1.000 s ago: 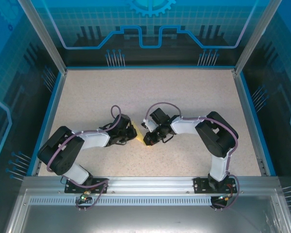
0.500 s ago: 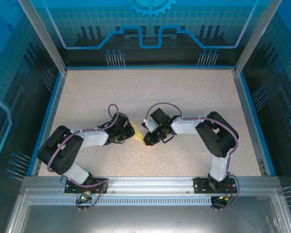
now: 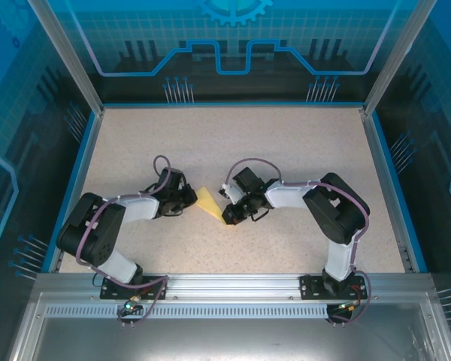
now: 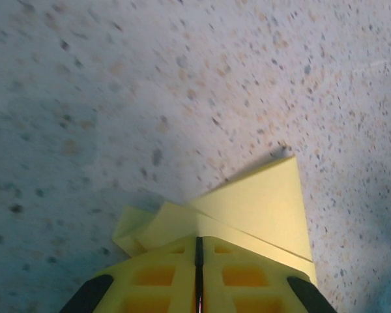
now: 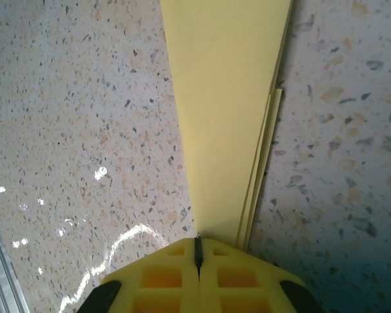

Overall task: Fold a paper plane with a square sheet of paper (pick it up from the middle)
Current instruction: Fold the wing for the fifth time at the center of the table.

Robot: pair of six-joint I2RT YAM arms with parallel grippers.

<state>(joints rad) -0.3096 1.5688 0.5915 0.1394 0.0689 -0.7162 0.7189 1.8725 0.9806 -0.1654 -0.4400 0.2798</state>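
The yellow sheet of paper (image 3: pixel 208 202) lies flat on the table, folded into a narrow pointed wedge with layered edges. My left gripper (image 3: pixel 189 197) is shut just left of it. In the left wrist view its tips (image 4: pixel 199 240) sit at the edge of the folded paper (image 4: pixel 260 202), with a small flap sticking out at the left. My right gripper (image 3: pixel 228 216) is shut, and its tips (image 5: pixel 197 240) rest on the narrow end of the paper (image 5: pixel 221 98), which runs away from them in stacked layers.
The speckled table top (image 3: pixel 286 150) is open behind and to both sides of the arms. A blue rim (image 3: pixel 383 173) borders it, with an aluminium rail (image 3: pixel 233 286) along the near edge. The right arm's elbow (image 3: pixel 334 207) stands to the right.
My left gripper has slid back to the left, off the paper, so more of the yellow wedge now shows. The right gripper and the paper have stayed put.
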